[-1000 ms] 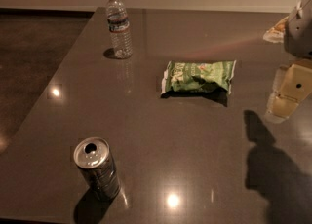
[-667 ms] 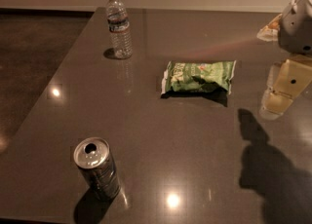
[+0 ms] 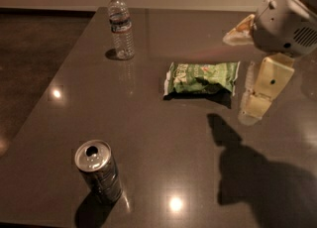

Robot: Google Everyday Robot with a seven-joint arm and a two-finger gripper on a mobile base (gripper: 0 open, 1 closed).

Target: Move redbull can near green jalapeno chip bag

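Observation:
The redbull can (image 3: pixel 98 170) stands upright near the front left of the dark table (image 3: pixel 163 138), its silver top with the opening facing up. The green jalapeno chip bag (image 3: pixel 200 78) lies flat near the table's middle, well beyond and right of the can. My gripper (image 3: pixel 257 100) hangs over the table at the right, just right of the bag's right end and far from the can. It holds nothing that I can see. The arm's pale housing (image 3: pixel 287 19) sits above it at the top right.
A clear plastic water bottle (image 3: pixel 121 26) stands upright at the far left of the table. The arm's shadow (image 3: pixel 262 182) falls on the table's front right. The table's left edge runs beside a dark floor (image 3: pixel 29 73).
My gripper and arm have moved left, closer to the chip bag's right end. The can, bag and bottle have not moved.

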